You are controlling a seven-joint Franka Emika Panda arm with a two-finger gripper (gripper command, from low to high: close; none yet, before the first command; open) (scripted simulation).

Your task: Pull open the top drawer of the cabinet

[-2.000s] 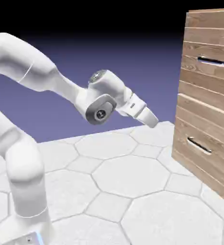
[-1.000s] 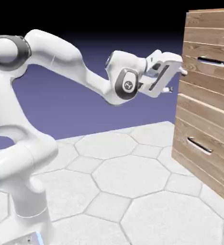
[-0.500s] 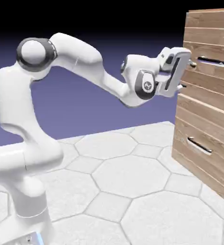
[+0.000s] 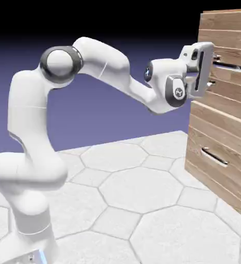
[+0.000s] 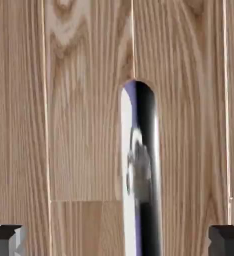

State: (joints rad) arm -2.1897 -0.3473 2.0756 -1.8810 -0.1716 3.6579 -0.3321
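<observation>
A rendered simulation scene is showing here, not a real room: a white floor (image 4: pixel 143 196) tiled in large hexagons is lying under a plain blue-violet backdrop (image 4: pixel 91 118) fading to black, with only a wood-plank cabinet (image 4: pixel 223 129) and a white robot arm (image 4: pixel 107 67) standing on it.
</observation>
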